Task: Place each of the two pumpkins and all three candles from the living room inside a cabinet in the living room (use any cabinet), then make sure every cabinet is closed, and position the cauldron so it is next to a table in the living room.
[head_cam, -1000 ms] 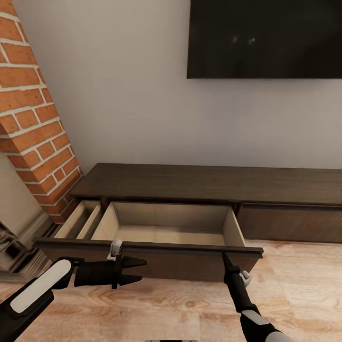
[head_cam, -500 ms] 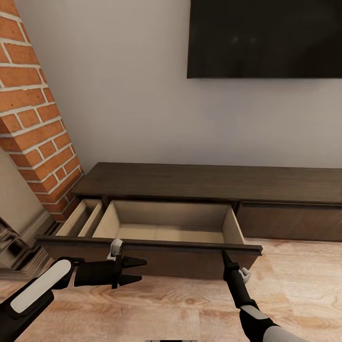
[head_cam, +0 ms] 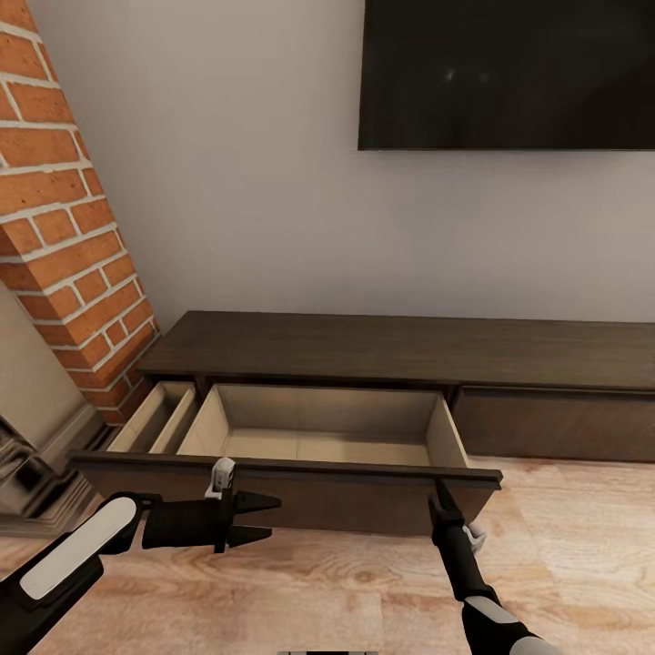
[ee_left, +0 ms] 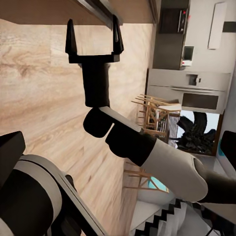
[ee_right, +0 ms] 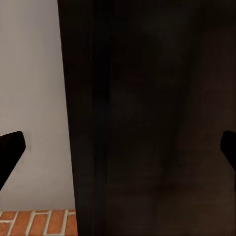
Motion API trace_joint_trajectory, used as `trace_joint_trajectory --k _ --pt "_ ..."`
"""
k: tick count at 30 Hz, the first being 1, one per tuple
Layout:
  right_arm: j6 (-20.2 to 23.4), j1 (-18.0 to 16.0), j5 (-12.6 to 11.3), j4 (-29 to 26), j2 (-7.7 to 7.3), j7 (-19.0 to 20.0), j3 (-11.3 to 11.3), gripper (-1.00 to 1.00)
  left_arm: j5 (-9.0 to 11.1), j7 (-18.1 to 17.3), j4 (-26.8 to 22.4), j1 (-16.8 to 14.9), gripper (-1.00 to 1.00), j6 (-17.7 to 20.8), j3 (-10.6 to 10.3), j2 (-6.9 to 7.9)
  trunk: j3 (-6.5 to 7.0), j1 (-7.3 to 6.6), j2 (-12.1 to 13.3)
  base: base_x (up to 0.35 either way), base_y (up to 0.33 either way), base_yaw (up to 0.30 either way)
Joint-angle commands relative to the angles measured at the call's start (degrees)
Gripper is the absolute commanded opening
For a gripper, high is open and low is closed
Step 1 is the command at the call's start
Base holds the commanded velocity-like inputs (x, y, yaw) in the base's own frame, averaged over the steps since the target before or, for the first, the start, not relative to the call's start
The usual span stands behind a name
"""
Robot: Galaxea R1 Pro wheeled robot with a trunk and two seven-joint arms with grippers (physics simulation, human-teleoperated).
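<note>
1. The cabinet (head_cam: pixel 400 350) stands against the wall under the TV (head_cam: pixel 509 73), beside the brick fireplace (head_cam: pixel 64 227).
2. Its wide drawer (head_cam: pixel 318 437) is pulled out, the pale inside bare; a narrower drawer (head_cam: pixel 155 418) next to it is open too.
3. The left hand (head_cam: pixel 268 516) hovers over the wood floor (head_cam: pixel 346 582) just before the drawer front, fingers spread, grasping nothing.
4. The right hand (head_cam: pixel 443 492) points up at the drawer front's right end, fingers (ee_right: pixel 10 150) released wide.
</note>
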Motion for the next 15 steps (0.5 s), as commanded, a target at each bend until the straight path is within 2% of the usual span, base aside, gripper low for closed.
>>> trace_joint_trajectory --k 1,9,15 --pt "-0.1 0.0 -0.3 0.0 -0.01 0.1 0.3 1.0 -0.4 -0.6 0.1 -0.1 1.0 0.0 -0.1 0.05 -0.05 -0.01 0.0 0.0 0.0 0.0" --pt "-0.1 0.0 -0.3 0.0 -0.01 0.1 0.3 1.0 -0.5 -0.6 0.2 -0.1 1.0 0.0 -0.2 -0.04 -0.05 -0.01 0.0 -0.001 0.0 0.0" --pt "0.1 0.0 -0.3 0.0 -0.01 0.0 0.3 1.0 -0.4 -0.6 0.2 -0.1 1.0 0.0 -0.1 -0.03 -0.05 -0.01 0.0 -0.122 0.0 0.0"
